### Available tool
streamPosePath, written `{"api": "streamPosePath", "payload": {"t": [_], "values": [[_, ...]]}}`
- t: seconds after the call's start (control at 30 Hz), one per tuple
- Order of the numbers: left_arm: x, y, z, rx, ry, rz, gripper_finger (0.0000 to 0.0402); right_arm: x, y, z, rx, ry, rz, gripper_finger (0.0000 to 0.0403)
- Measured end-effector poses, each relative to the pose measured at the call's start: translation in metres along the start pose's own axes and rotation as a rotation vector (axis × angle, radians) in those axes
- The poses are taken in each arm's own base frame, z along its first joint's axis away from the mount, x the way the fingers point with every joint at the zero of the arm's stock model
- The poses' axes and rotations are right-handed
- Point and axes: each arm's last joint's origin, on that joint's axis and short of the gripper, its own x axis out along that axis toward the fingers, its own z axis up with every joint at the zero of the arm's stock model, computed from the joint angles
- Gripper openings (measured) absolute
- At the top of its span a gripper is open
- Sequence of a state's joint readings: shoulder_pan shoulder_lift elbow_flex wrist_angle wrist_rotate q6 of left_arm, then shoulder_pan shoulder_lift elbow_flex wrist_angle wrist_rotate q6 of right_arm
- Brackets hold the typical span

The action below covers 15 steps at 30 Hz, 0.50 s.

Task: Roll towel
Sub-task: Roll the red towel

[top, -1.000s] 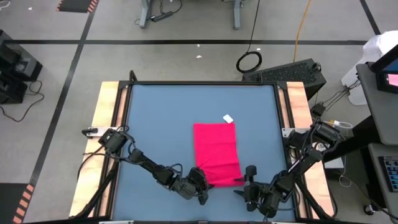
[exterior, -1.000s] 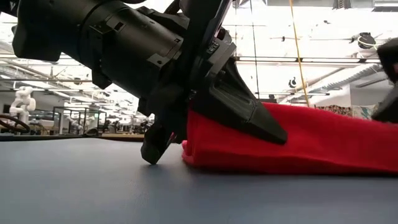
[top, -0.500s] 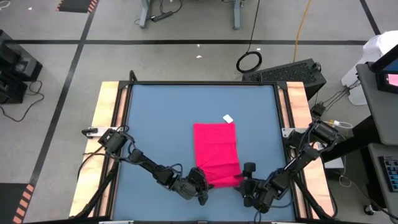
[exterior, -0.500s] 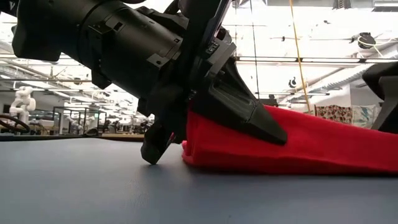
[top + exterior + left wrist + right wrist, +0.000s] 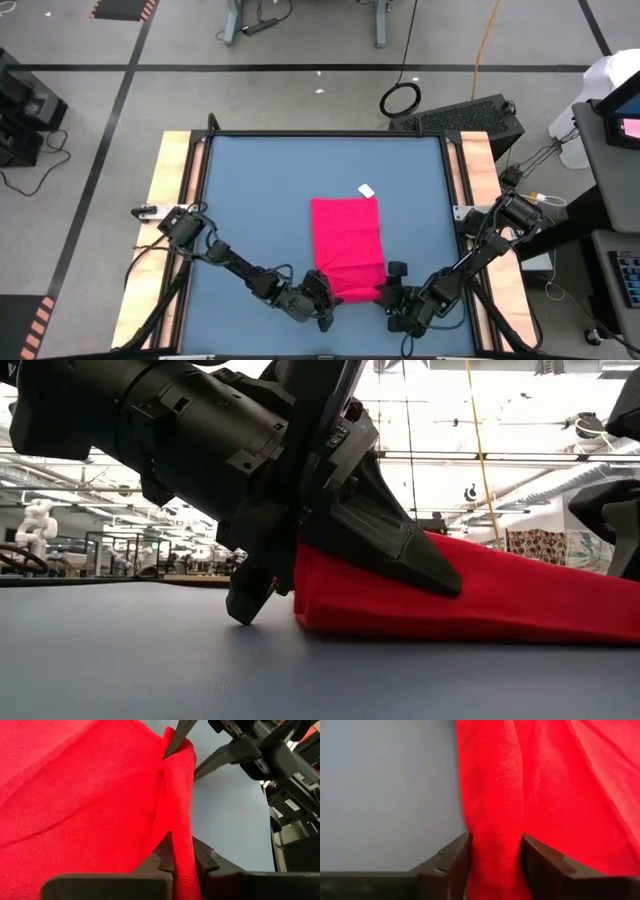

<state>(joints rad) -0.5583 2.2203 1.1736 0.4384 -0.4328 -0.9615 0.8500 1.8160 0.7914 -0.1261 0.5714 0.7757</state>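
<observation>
The pinkish-red towel (image 5: 348,243) lies on the blue tabletop (image 5: 260,200), its white tag (image 5: 366,190) at the far edge. Its near edge is bunched up off the table in the low view (image 5: 500,595). My left gripper (image 5: 323,292) is shut on the towel's near left corner. My right gripper (image 5: 389,287) is at the near right corner, closing on the near edge. The right gripper also shows at the right edge of the low view (image 5: 620,530). My left gripper pinches the towel's near left corner (image 5: 183,862) between its two fingers, slanting down from the near left. One finger (image 5: 395,550) lies over the cloth and the other (image 5: 248,595) reaches the table. The corner is raised; the rest lies flat. My right gripper has a raised fold of the towel's near edge (image 5: 495,855), by the right corner, between its two fingers (image 5: 454,862). The fingers come from the right side, across the towel's width. The cloth fills the gap between them.
Wooden rails (image 5: 172,200) run along the left and right sides of the table. Bare blue tabletop (image 5: 260,200) lies to the left of the towel and beyond it. Black equipment (image 5: 470,115) stands off the far right corner.
My right gripper has gone down to the towel's near right corner, and its fingers now stand around the near edge. In the low view the towel's top now slopes down toward that end. The left gripper has kept its hold.
</observation>
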Motion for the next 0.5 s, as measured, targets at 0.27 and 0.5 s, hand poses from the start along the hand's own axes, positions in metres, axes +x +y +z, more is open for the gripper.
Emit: {"api": "streamPosePath", "payload": {"t": [0.27, 0.5], "values": [[-0.01, -0.006, 0.008, 0.124, 0.051, 0.0, 0.0161, 0.001, 0.0, 0.0, 0.03, 0.042, 0.04, 0.0106], [-0.053, -0.027, 0.04, 0.338, 0.008, 0.073, 0.0277, -0.004, -0.008, 0.013, 0.108, 0.104, 0.128, 0.0069]]}}
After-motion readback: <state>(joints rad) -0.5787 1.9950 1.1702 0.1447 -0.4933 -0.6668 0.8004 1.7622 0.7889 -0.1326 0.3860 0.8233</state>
